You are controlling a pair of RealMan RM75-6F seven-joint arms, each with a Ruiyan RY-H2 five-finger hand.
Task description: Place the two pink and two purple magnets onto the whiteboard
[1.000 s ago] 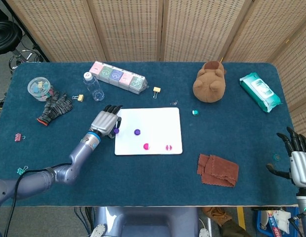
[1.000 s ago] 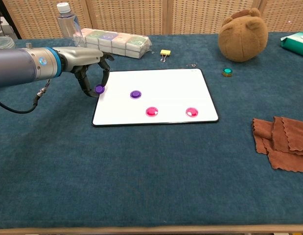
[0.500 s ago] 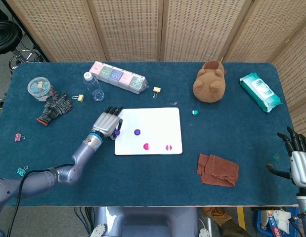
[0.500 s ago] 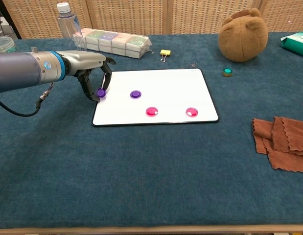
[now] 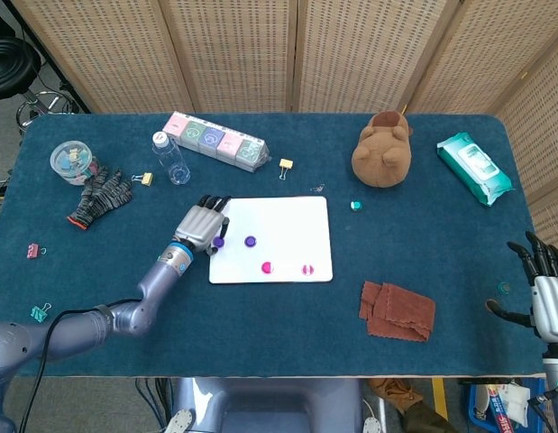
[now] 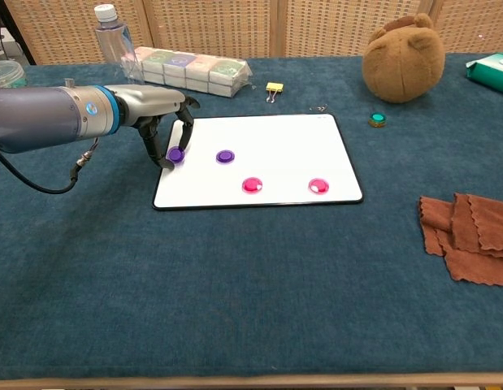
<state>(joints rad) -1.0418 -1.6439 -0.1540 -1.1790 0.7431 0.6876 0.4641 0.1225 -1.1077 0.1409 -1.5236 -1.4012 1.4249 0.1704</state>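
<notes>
At whiteboard [image 6: 259, 171] 9 o'clock edge: left hand [image 6: 158, 114] pinches purple magnet [image 6: 175, 154]; free board lies toward 3 o'clock.

Left arm reaching forward low over table, hand [image 6: 158, 114] palm down, fingers [image 6: 166, 146] curled downward, pinching purple magnet [image 6: 175, 154] at tips. Right hand [image 5: 547, 293] at near right table edge, fingers spread apart, holding nothing.
</notes>
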